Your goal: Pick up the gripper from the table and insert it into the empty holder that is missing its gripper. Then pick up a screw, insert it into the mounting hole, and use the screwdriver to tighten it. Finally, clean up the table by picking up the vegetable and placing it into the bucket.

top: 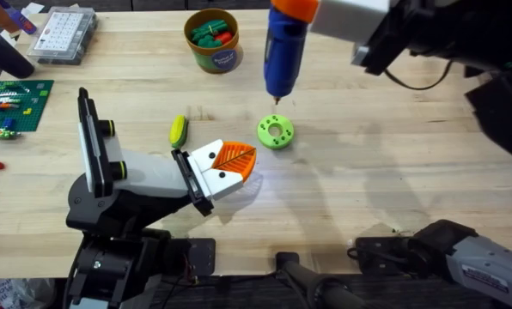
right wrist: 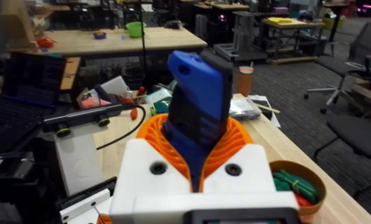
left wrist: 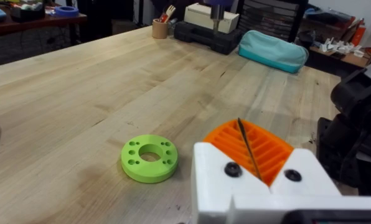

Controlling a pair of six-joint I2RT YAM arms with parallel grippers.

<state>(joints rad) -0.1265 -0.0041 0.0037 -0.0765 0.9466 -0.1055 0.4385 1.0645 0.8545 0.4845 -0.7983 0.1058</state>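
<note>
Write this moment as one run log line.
right gripper: holds screwdriver above green disc | left gripper: shut | vegetable: on table

Green ring disc [top: 276, 131] mid-table; clear parts box [top: 63, 34] and green baseplate [top: 14, 106] far left.

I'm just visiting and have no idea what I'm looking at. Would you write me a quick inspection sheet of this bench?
Surface: pale wooden table, teal pouch and black case toward its right end.
Job's things: blue screwdriver held upright, bit above the green ring disc; yellow vegetable lying on the table; orange-brown bucket at the far edge, green and red toy pieces inside.
Clutter: clear parts box and green building plate at far left.
Hands: left hand near the table, fingers together, holding nothing; right hand clamped on the screwdriver.
Cables: black cable hanging by the right arm.
Surroundings: workshop benches, office chairs.
</note>
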